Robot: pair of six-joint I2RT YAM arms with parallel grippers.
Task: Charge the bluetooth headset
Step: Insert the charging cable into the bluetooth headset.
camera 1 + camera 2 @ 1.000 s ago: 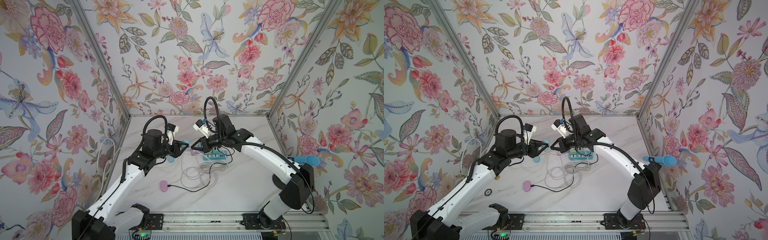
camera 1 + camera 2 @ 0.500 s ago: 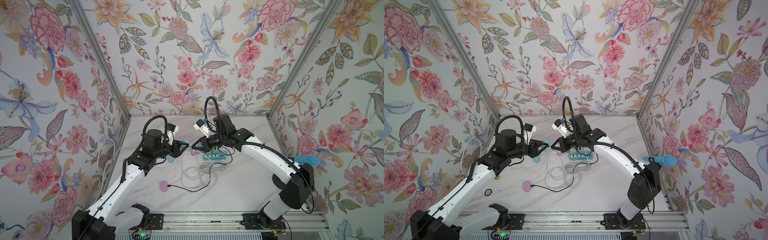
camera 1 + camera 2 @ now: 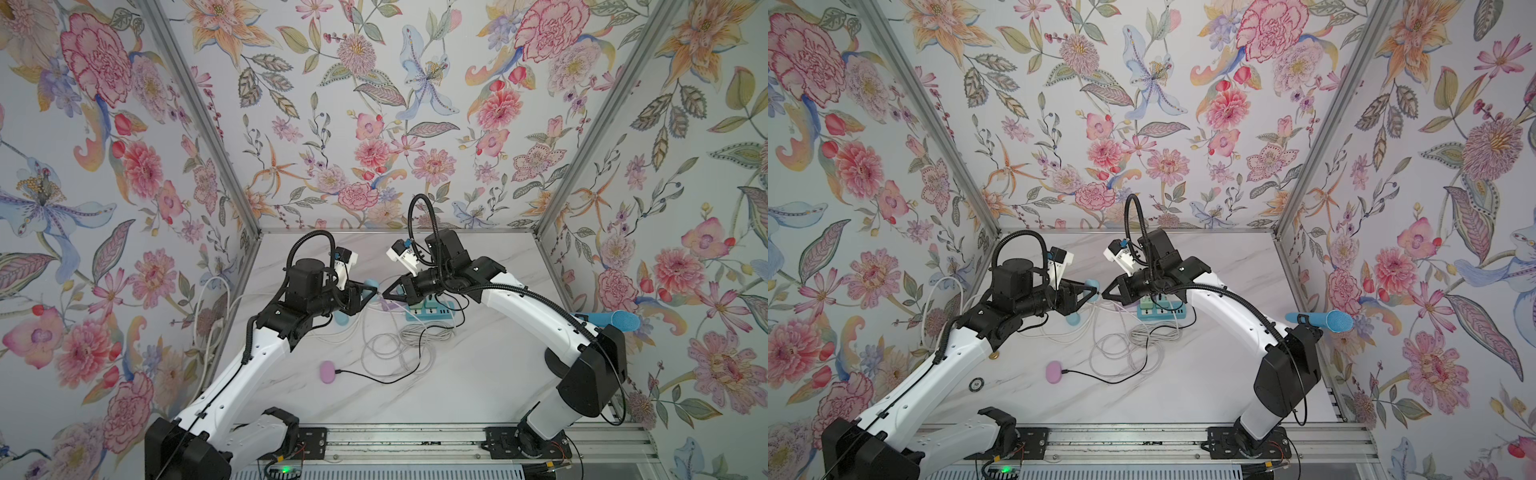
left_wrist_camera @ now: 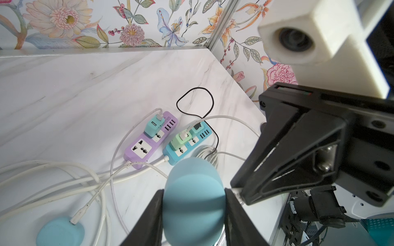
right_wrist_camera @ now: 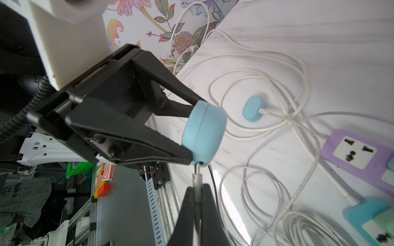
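The bluetooth headset [image 5: 204, 132] is a light blue rounded case, held above the table with my left gripper [image 4: 193, 191] shut on its two sides. It also shows in both top views [image 3: 370, 286] [image 3: 1093, 285]. My right gripper [image 5: 197, 187] is shut on the plug [image 5: 197, 177] of a white charging cable. The plug's metal tip touches the case's edge beside one left finger [image 5: 170, 153]; I cannot tell how deep it sits. Both grippers meet tip to tip over the table's middle [image 3: 384, 294].
A second blue case [image 5: 252, 110] lies on the table with a white cable plugged in. A pink case [image 3: 327, 371] with a black cable lies nearer the front. Purple [image 4: 149, 140] and blue [image 4: 187, 142] power strips and coiled cables [image 3: 399, 349] lie under the arms. A blue microphone [image 3: 615, 320] is at the right wall.
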